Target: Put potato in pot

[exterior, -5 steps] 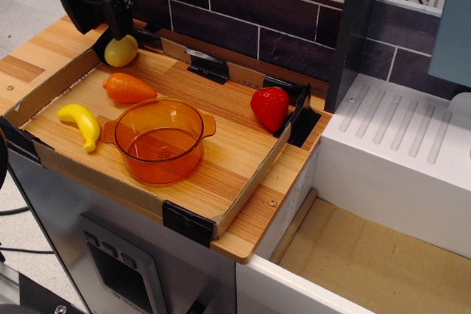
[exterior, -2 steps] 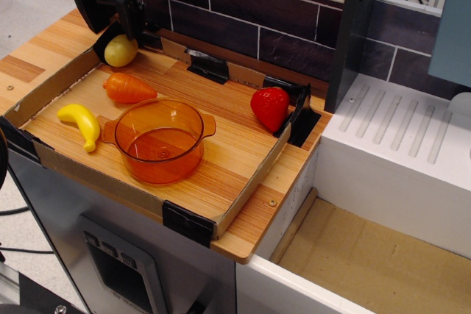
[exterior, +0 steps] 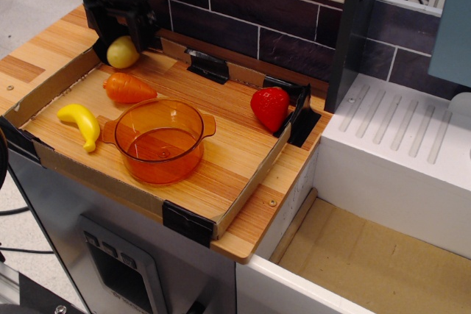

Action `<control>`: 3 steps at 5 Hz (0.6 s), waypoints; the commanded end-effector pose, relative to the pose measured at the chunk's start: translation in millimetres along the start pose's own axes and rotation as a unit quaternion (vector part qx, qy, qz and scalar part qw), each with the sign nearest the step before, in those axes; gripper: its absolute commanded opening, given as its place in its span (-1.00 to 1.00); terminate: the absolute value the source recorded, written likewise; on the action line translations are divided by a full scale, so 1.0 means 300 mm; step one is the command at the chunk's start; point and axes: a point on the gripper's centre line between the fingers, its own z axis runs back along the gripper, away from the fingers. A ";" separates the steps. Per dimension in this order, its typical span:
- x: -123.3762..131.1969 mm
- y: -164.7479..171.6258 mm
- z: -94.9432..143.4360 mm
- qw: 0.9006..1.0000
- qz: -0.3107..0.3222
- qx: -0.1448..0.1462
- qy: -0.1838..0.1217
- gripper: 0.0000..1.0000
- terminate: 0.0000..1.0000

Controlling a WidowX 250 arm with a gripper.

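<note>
Pale yellow potato [exterior: 122, 52]: far left corner of wooden tray [exterior: 235, 154], between the spread fingers of the black gripper [exterior: 120, 32]. Orange pot [exterior: 160, 140]: near tray front, beside carrot [exterior: 128, 87] and banana [exterior: 82, 123].

Orange toy carrot [exterior: 129, 87] lay on the wooden tray [exterior: 235, 156], near the back left. Yellow toy banana [exterior: 82, 123] sat at the front left, apart from the carrot. Red toy strawberry [exterior: 270, 107] stood near the right rim. Dark brick wall [exterior: 250, 16] ran behind. White ridged drainboard [exterior: 401, 126] lay to the right, brown cardboard [exterior: 368, 262] below it.
</note>
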 end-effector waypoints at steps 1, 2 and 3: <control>0.011 -0.009 0.020 0.999 -0.008 0.027 -0.026 1.00 -1.00; 0.007 -0.005 0.004 0.999 0.001 0.030 -0.033 -1.00 -1.00; 0.001 -0.011 0.025 0.999 0.005 0.022 -0.040 -1.00 -1.00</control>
